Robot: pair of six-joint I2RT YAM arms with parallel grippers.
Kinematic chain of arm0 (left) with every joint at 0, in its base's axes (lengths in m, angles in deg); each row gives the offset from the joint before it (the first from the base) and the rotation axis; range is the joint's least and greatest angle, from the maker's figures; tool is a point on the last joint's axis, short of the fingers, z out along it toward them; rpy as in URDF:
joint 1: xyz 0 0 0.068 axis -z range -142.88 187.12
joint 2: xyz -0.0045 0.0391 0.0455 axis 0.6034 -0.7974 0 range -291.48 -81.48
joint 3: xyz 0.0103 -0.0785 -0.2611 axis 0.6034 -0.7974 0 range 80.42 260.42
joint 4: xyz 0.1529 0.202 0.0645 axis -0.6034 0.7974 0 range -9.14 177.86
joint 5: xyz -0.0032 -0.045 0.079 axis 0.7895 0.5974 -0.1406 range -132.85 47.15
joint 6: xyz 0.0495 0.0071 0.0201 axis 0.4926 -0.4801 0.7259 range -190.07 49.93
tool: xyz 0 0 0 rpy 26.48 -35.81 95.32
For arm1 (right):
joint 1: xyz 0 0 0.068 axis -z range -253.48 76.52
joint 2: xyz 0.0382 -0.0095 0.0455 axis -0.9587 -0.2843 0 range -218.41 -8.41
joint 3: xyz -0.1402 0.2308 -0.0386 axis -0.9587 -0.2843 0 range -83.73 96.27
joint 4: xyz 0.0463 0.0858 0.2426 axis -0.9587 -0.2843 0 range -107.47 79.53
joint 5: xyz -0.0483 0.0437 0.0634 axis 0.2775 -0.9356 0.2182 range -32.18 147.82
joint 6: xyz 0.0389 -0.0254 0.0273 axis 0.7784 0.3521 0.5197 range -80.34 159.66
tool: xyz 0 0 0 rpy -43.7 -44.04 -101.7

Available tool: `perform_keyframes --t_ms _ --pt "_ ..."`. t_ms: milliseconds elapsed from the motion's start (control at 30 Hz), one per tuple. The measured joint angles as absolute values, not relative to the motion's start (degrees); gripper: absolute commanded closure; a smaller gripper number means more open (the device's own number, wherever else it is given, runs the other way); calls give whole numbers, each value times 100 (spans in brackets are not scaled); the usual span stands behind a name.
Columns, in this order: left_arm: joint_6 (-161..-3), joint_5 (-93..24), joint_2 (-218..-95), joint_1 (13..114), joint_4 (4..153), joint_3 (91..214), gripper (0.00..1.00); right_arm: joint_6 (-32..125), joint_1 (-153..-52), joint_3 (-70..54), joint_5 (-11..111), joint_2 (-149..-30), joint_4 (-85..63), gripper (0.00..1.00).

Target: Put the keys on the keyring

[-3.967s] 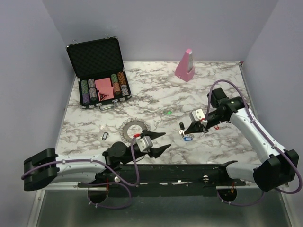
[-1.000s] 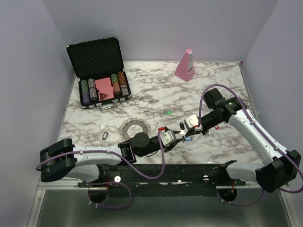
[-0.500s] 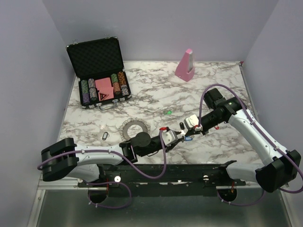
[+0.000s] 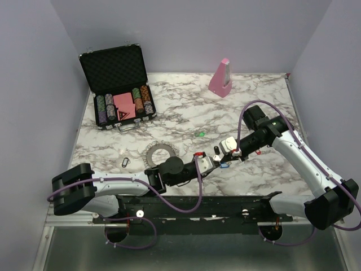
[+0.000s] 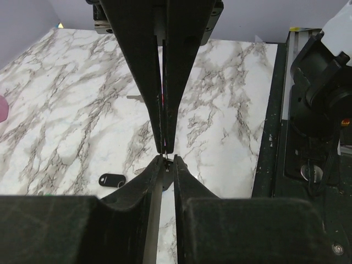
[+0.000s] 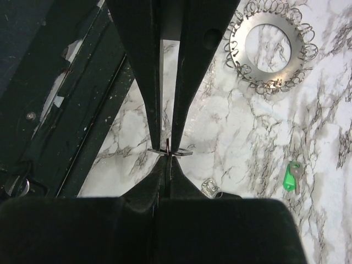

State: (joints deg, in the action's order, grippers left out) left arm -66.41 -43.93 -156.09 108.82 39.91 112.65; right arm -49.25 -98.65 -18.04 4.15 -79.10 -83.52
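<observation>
Pincers tip to tip, mid front edge of worktop [image 4: 186, 113].
Right pincer [image 6: 167, 154] clamped on a small key [image 6: 184, 152], held edge-on; left pincer [image 5: 164, 154] at a slit, grip not discernible. Keyring [image 6: 271, 76] lies flat near front edge, left of middle. Judged: key light, stiff, slick, so hold by head; loops springy.

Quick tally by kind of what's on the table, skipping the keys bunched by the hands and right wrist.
Keys: 2, the green key and the black-tagged key
Keyring: 1
Chip case: 1
Pink block: 1
Total: 5
</observation>
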Motion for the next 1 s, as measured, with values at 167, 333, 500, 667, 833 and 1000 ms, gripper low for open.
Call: perform_keyframes --t_ms 167,333,500,667,833,1000 --pt "-6646 -4332 -15630 10882 4026 11300 100 -4925 -9867 -1804 409 -7910 -8357 99" --pt "-6648 -4330 -15630 10875 4031 11300 100 -4912 -9865 -1806 409 -7910 -8381 93" --pt "-6731 -4424 -15582 10875 3744 11132 100 -4798 -9867 -1806 251 -7908 -8379 75" --pt "-6954 -4546 -15366 10875 2881 10463 100 -4509 -9854 -1907 -153 -7805 -8276 73" --pt "-7159 -4566 -15357 10875 1996 10024 100 -4365 -9773 -1996 -647 -7764 -8217 73" --pt "-7258 -4566 -15357 10875 1408 9984 100 -4265 -9751 -2151 -1051 -7827 -8073 73"
